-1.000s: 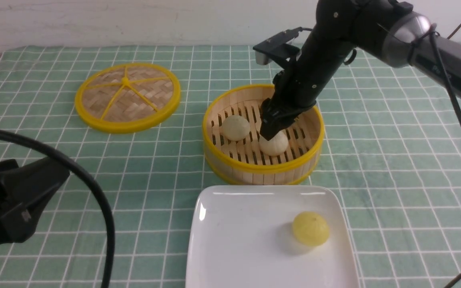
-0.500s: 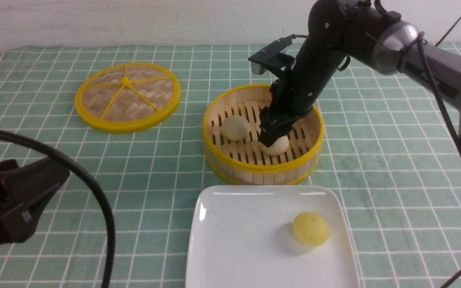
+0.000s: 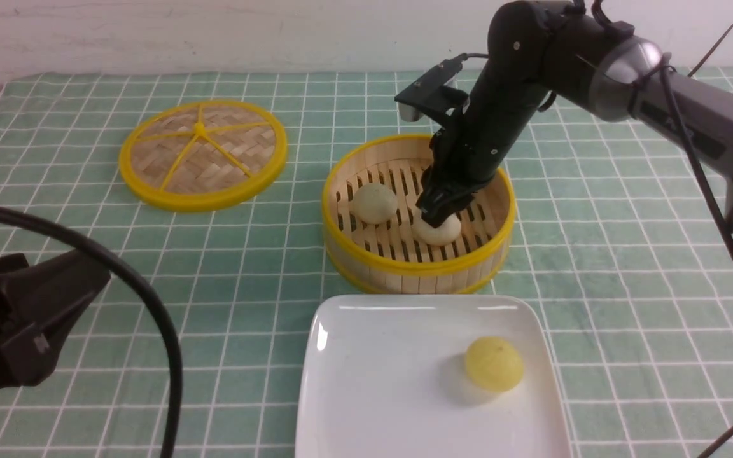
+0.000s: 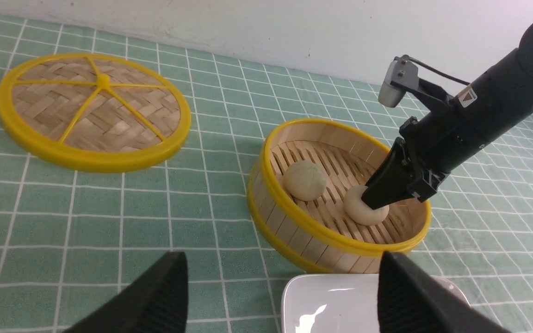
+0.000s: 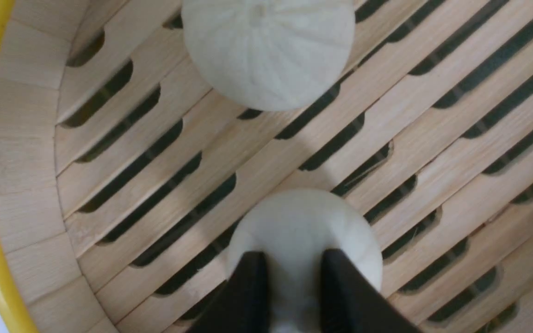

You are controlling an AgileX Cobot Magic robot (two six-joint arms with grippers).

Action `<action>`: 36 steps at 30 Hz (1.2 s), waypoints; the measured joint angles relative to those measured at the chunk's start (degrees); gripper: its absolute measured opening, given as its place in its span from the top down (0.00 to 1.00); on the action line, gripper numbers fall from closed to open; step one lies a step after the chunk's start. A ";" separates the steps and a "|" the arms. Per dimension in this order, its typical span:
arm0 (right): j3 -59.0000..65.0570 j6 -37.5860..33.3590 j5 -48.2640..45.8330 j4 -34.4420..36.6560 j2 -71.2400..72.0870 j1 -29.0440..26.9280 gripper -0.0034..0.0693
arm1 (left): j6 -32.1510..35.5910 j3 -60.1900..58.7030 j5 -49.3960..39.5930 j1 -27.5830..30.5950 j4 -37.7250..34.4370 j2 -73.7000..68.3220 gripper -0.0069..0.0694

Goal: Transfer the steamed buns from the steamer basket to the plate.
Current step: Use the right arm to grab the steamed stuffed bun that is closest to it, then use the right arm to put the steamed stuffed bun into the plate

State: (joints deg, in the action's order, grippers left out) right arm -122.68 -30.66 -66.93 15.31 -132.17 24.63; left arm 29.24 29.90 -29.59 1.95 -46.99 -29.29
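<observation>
Right arm (image 3: 519, 95) slants down into steamer basket (image 3: 404, 272), tool (image 3: 436, 216) clamped on pale bun (image 3: 444, 234)

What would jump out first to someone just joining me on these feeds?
The black right arm reaching down into the steamer basket at mid-table, its jaws pinching the nearer pale bun. Next, the bright yellow bun alone on the white plate at the front edge, and a second pale bun lying in the basket.

A green tablecloth (image 3: 595, 254) gridded with white lines is lying flat beneath the right gripper (image 3: 438, 217), while a plain white wall (image 3: 214, 32) is standing beyond it.
</observation>
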 joint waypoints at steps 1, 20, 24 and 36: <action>0.00 -0.39 0.00 0.00 0.00 0.07 0.89 | 0.00 0.00 0.00 0.00 0.15 0.00 0.20; -10.86 -0.50 -4.03 -1.08 8.27 0.18 0.93 | 0.00 0.00 0.00 0.00 2.01 0.00 0.20; -14.12 1.25 -4.63 -1.08 13.45 0.18 0.93 | 0.00 0.00 0.13 0.00 2.14 0.00 0.20; -11.10 11.67 -5.67 2.54 23.46 0.18 0.93 | 0.00 0.00 1.24 0.00 2.19 0.00 0.20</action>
State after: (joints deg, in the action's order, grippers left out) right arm -133.78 -18.99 -72.60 17.86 -108.71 24.81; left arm 29.24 29.90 -28.35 1.95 -44.79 -29.29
